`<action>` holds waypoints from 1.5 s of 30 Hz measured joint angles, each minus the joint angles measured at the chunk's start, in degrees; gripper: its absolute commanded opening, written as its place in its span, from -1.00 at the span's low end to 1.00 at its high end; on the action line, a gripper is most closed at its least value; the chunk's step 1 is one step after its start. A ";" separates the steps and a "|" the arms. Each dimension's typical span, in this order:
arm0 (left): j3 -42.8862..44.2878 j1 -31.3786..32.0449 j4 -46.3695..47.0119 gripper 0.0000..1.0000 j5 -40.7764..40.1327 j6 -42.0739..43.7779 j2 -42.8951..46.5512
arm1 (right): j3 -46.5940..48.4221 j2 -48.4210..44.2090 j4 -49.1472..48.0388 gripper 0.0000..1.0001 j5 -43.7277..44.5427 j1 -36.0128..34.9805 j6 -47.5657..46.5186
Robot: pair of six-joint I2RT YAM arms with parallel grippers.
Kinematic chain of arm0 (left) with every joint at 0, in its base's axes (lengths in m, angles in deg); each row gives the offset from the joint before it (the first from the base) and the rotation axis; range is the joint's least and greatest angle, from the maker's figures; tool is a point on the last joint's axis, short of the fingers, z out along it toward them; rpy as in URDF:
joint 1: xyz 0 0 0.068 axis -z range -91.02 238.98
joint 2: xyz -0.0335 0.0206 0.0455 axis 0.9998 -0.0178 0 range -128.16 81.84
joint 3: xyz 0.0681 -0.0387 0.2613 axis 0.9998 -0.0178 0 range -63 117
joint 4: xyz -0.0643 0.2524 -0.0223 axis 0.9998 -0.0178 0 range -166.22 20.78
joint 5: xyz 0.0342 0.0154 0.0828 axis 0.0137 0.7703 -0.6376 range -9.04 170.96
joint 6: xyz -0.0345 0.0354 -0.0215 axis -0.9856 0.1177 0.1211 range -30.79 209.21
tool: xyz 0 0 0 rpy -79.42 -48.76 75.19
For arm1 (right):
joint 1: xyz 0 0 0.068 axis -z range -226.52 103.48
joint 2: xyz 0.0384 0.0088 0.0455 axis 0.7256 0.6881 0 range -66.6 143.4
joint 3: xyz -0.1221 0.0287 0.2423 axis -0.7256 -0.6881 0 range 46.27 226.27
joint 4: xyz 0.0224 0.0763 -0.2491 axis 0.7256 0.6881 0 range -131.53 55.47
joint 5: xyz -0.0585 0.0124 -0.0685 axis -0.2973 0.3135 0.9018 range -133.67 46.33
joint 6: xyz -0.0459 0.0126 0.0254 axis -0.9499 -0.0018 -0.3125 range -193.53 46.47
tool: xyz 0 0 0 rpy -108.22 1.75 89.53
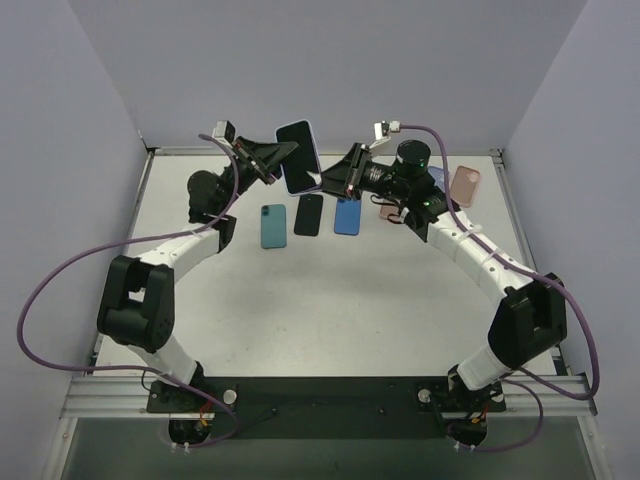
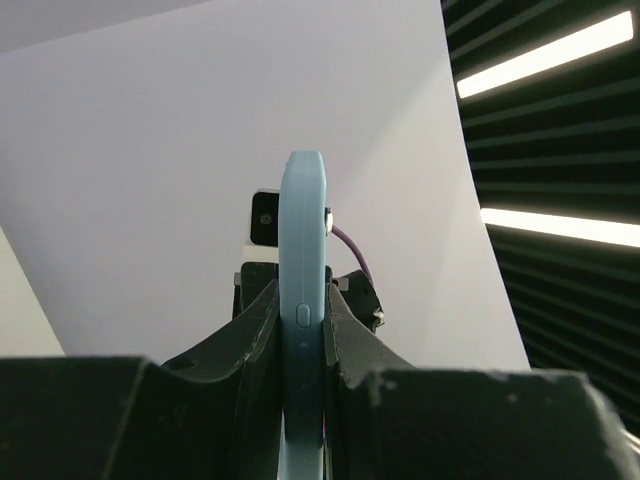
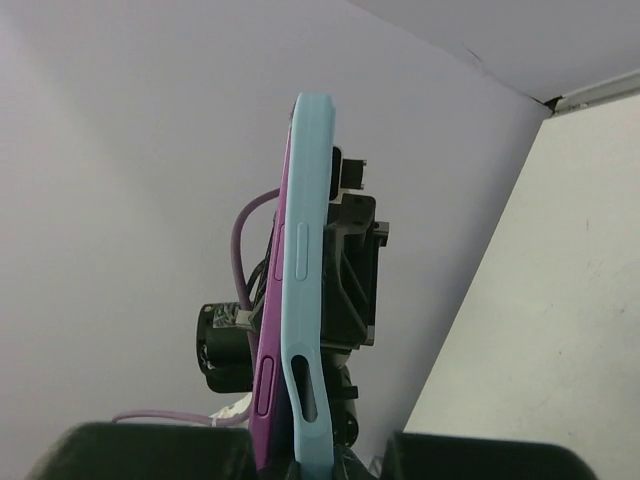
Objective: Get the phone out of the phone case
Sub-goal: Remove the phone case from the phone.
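**Left end effector (image 2: 303, 305) fingers (image 2: 250, 340), nearest its wrist camera, are clamped narrowly on the light blue phone case (image 2: 303, 220), which is held edge-on in the air above the bench's far edge.**

Only the right wrist view shows the purple phone (image 3: 268, 330) seated along one side of the case. There the right end effector (image 3: 300, 452) is pinched shut on the case from the other side. Only the overhead view shows the dark screen, and on the bench (image 1: 330, 300) beneath it a teal slab (image 1: 274, 226), a black slab (image 1: 309, 214) and a blue slab (image 1: 347, 216) in a row. A pink slab (image 1: 465, 185) lies near the far right corner.

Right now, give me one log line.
left jaws: shut on phone case | right jaws: same | phone: purple edge showing beside case | status: midair
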 measured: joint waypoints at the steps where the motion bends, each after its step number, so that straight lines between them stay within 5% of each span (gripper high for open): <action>1: -0.28 0.15 -0.22 -1.00 -0.26 -0.35 -0.66 | -0.04 0.55 0.02 -1.00 -0.68 -0.02 0.04; 9: -2.67 1.01 -0.66 -0.98 0.37 -0.55 -1.90 | -4.15 -0.44 0.46 -1.00 -0.72 0.02 0.24; 16: -5.60 4.46 -1.84 0.66 6.64 5.20 -1.88 | -13.07 -8.35 6.03 -1.00 2.56 1.44 -2.49; 18: -6.78 6.60 -2.36 0.78 10.01 7.39 -1.88 | -15.61 -10.10 9.33 -1.00 3.65 3.19 -3.28; 25: -10.03 9.84 -9.44 0.82 17.44 14.14 -1.88 | -17.79 -17.31 27.12 -1.00 9.33 8.39 -11.19; 32: -10.27 8.87 -17.16 0.86 19.41 21.49 0.00 | -5.97 -18.03 52.85 -1.00 27.65 11.10 -26.25; 40: -6.75 8.55 -39.19 0.86 17.73 35.63 4.68 | 10.25 -5.44 73.85 -1.00 51.84 0.92 -39.45; 45: -4.57 8.68 -48.22 0.87 15.58 41.72 4.90 | 11.30 6.01 80.02 -1.00 55.47 -4.17 -42.47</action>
